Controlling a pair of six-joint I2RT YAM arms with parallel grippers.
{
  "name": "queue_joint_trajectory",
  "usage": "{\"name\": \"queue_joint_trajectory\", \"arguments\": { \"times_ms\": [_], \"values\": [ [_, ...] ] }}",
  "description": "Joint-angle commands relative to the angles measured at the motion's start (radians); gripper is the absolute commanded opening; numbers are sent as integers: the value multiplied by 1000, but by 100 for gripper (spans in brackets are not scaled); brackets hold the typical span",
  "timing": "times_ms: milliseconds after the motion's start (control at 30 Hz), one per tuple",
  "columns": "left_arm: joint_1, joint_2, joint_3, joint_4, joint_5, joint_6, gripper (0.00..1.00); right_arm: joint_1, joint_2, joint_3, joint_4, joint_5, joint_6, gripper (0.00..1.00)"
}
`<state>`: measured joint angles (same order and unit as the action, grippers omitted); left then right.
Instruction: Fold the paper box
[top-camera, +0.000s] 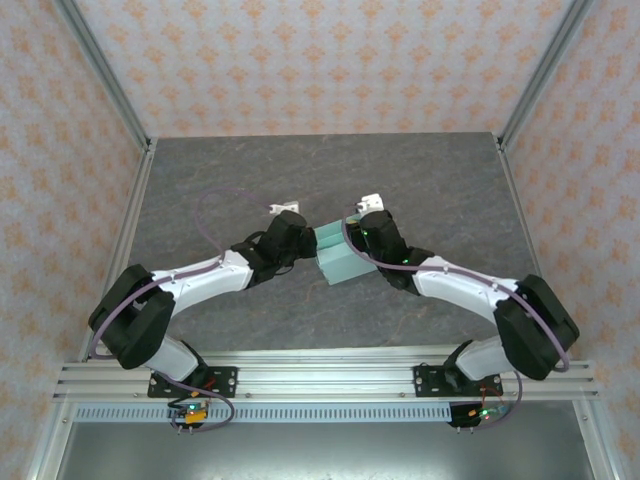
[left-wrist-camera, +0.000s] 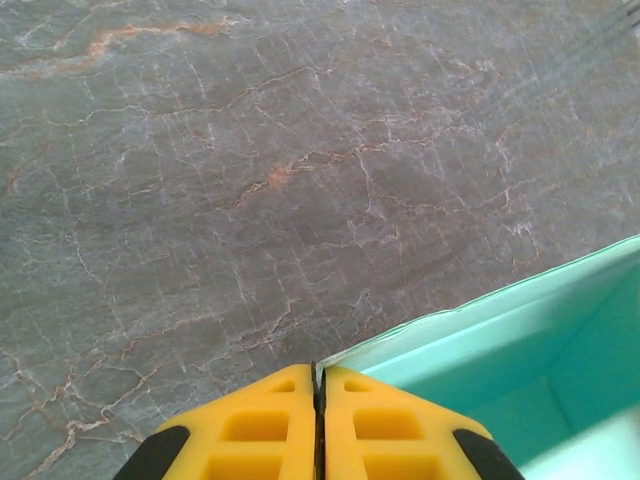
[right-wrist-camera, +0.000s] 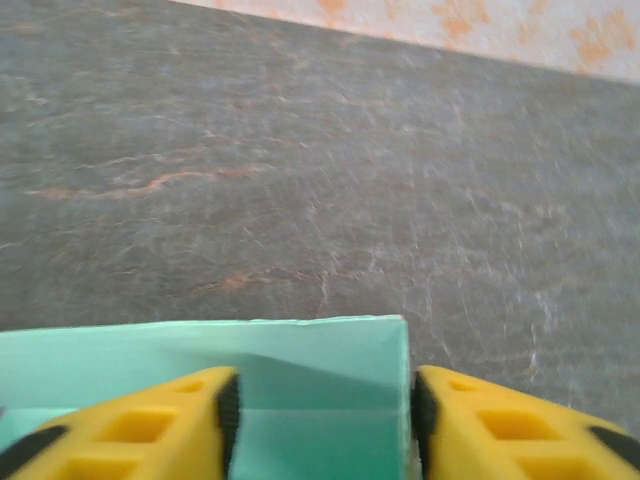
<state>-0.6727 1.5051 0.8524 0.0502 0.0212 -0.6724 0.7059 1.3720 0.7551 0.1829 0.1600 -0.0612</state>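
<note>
Paper box (top-camera: 338, 262) is seen raised into a shallow mint tray at the middle of the table (top-camera: 440, 190), lodged between the two grippers, so neither arm can be called the nearer. It is met from its left side by the left gripper (top-camera: 305, 243) and from its right side by the right gripper (top-camera: 358, 245). In the left wrist view the left gripper (left-wrist-camera: 318, 400) is closed, its yellow pads pressed together. The rim of the box (left-wrist-camera: 520, 360) runs straight into their seam, so a corner of thin wall is probably pinched there, though the card inside the seam is hidden. In the right wrist view the right gripper (right-wrist-camera: 320, 400) is spread wide and nothing is clamped. A wall of the box (right-wrist-camera: 300, 370) lies crosswise between the fingers, its corner just beside the right-hand finger (right-wrist-camera: 520, 430). The coming move is judged to turn on that corner: with the left side pinned, the end wall could be closed on or pressed inward by the right gripper.
</note>
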Motion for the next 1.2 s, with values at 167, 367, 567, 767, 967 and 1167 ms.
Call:
{"name": "queue_joint_trajectory", "arguments": {
  "times_ms": [167,367,567,767,967,1167],
  "values": [
    [-15,-17,84,-42,0,153,8,-140,-182,-32,-117,-379,-243,61],
    [-15,-10,111,-66,21,212,8,-175,-296,-21,-213,-465,-375,63],
    [-16,7,132,-98,32,267,8,-175,-395,2,-370,-546,-536,62],
    [-8,28,136,-118,11,260,8,-175,-388,80,-447,-308,-220,62],
    [33,102,170,-123,94,252,9,-198,-313,185,-741,-242,180,62],
    [95,184,191,-97,172,233,9,-208,-245,216,-846,-360,327,42]
  ]
}}
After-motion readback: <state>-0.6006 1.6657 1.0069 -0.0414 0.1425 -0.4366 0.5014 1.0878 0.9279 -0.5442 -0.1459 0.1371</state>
